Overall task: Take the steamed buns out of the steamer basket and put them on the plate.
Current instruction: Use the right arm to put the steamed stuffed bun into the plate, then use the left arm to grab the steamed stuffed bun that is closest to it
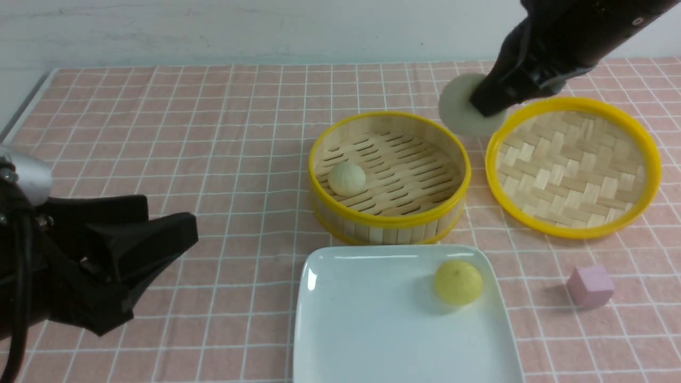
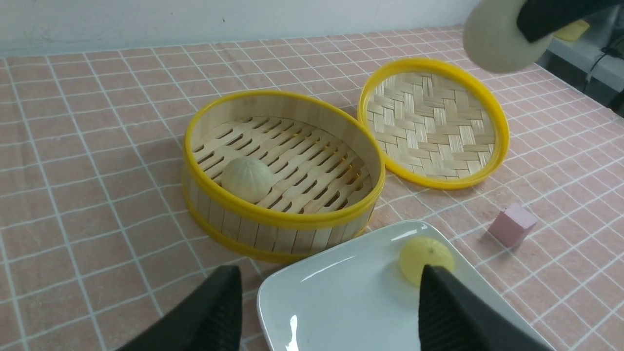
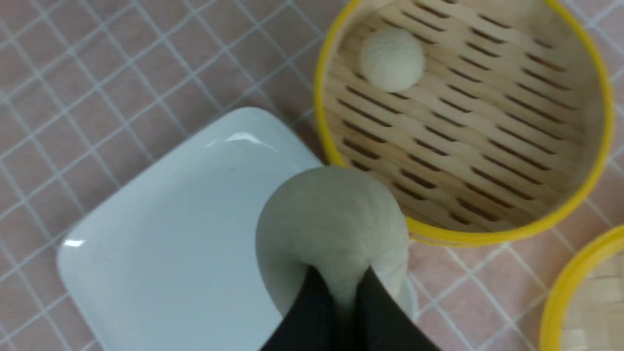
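Observation:
My right gripper [image 1: 481,106] [image 3: 339,282] is shut on a pale cream steamed bun [image 1: 462,110] [image 3: 331,224] [image 2: 497,41], which hangs in the air over the gap behind the steamer basket and the woven tray. A second pale bun [image 1: 347,178] [image 2: 247,179] [image 3: 392,58] lies on the left of the slatted floor of the steamer basket [image 1: 391,221] [image 2: 273,217] [image 3: 468,236]. A yellow bun [image 1: 458,282] [image 2: 423,253] rests on the right side of the white plate [image 1: 372,330] [image 2: 341,302] [image 3: 161,234]. My left gripper [image 1: 170,217] [image 2: 329,273] is open and empty, held up in the air at the left of the plate.
A shallow yellow-rimmed woven tray [image 1: 574,165] [image 2: 434,122] lies right of the basket. A small pink cube [image 1: 589,286] [image 2: 512,225] sits on the checked cloth right of the plate. The table's left edge [image 1: 21,106] runs along the far left.

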Motion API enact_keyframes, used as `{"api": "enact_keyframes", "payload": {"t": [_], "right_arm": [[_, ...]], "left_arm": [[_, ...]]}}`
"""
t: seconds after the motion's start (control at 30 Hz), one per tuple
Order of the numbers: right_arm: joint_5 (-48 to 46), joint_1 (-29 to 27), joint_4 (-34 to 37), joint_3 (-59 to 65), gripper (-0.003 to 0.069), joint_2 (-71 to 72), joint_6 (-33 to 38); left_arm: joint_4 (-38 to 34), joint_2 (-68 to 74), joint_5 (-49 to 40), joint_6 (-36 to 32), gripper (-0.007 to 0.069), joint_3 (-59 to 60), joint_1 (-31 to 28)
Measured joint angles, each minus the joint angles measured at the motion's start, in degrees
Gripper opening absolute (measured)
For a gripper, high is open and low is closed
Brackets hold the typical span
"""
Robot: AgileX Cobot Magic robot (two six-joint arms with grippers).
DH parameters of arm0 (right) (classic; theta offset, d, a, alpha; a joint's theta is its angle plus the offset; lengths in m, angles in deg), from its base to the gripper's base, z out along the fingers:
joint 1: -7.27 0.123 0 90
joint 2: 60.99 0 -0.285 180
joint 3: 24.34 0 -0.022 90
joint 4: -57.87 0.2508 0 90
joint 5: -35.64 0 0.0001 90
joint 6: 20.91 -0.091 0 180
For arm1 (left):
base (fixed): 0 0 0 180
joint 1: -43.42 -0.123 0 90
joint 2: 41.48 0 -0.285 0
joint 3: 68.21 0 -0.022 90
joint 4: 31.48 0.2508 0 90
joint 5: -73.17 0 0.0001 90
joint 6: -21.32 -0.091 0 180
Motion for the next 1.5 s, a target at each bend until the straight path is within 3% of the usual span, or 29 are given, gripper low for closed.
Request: {"api": "enact_keyframes", "payload": {"t": [0.23, 0.37, 0.63, 1.03, 1.1, 1.13, 1.37, 1.43, 1.5], "right_arm": [[0.4, 3.6, 3.0, 11.2, 0.0024, -3.8, 5.7], [5.7, 5.1, 2.3, 15.3, 0.0024, -8.7, 8.2], [17.0, 5.5, 2.1, 16.1, 0.0024, -18.2, 12.7], [17.2, 5.5, 2.6, 16.1, 0.0046, -21.4, 14.1], [16.9, 5.5, 2.6, 16.1, 0.0083, -21.3, 14.1], [16.8, 5.5, 2.6, 16.1, 0.0178, -20.7, 14.1], [19.9, 5.5, 2.5, 16.1, 0.0613, -14.0, 13.8], [21.6, 5.5, 2.2, 16.1, 0.0659, -10.6, 13.1], [22.9, 5.5, 1.7, 16.1, 0.0662, -7.8, 12.1]], "left_arm": [[0.0, 0.0, 0.0, 0.0, 0.0491, 0.0, 0.0], [0.0, 0.0, 0.0, 0.0, 0.0491, 0.0, 0.0], [0.0, 0.0, -0.1, 0.0, 0.0491, 0.0, 0.0], [0.0, 0.0, -0.1, 0.0, 0.0491, 0.0, 0.0], [0.0, 0.0, -0.1, 0.0, 0.0491, 0.0, 0.0], [0.0, 0.0, -0.1, 0.0, 0.0491, 0.0, 0.0], [0.0, 0.0, -0.1, -0.4, 0.0491, 0.0, 0.0], [0.0, 0.0, -0.1, -0.4, 0.0491, 0.0, 0.0], [0.0, 0.0, -0.1, -0.4, 0.0491, 0.0, 0.0]]}}
